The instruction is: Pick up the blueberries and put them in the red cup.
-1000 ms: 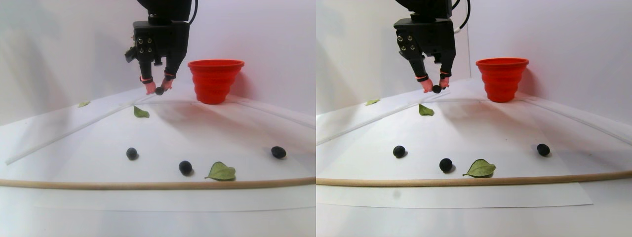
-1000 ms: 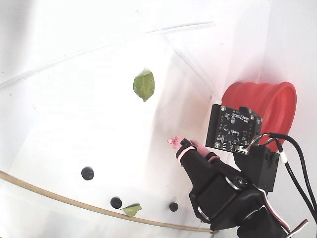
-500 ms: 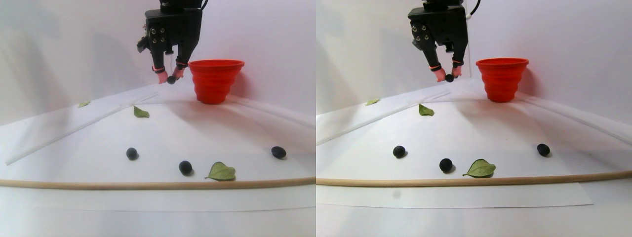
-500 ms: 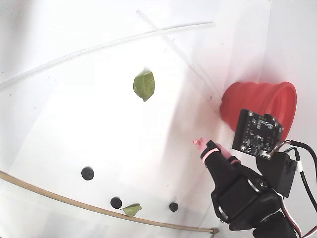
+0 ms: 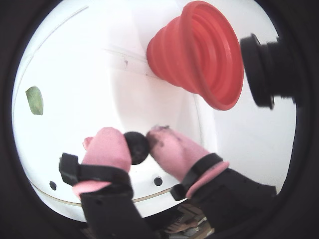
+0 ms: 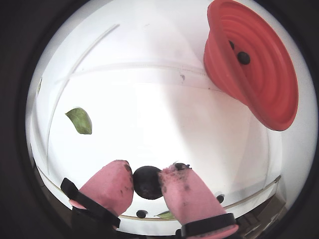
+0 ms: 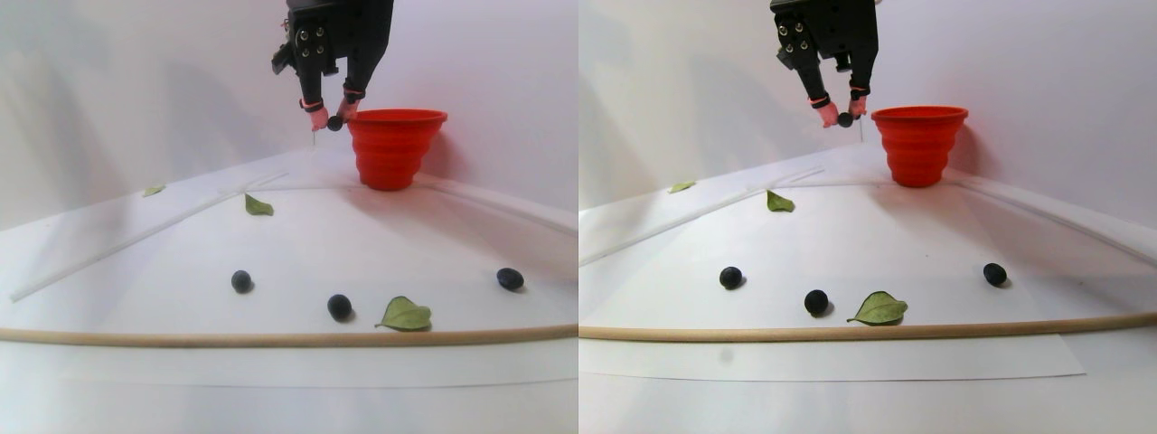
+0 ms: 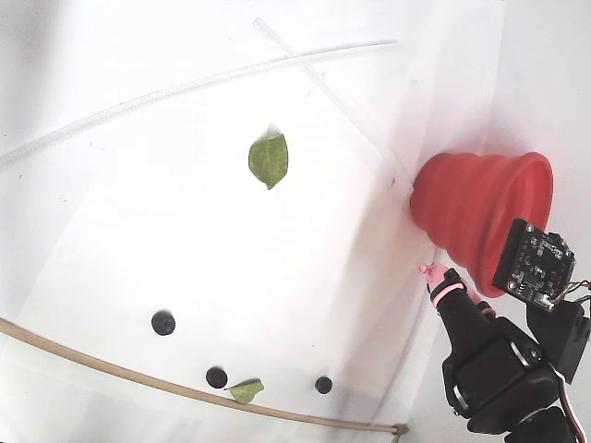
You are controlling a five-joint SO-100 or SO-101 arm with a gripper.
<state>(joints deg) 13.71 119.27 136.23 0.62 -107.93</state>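
Pink-tipped tool (image 6: 147, 183) pinches one blueberry (image 6: 146, 182) beside red cup (image 6: 259, 74).

Arm body matte black plastic, upper middle of each half of the stereo pair view, with four small silver screw heads on the block face above the gripper (image 7: 329, 120). Two black fingers (image 5: 107, 149), each capped in soft pink with dark smudges and ringed by a black band edged in pink where cap meets finger. Lower right of the fixed view: a black circuit board (image 8: 534, 262) with small solder points mounted on the wrist, thin cables trailing beside it.
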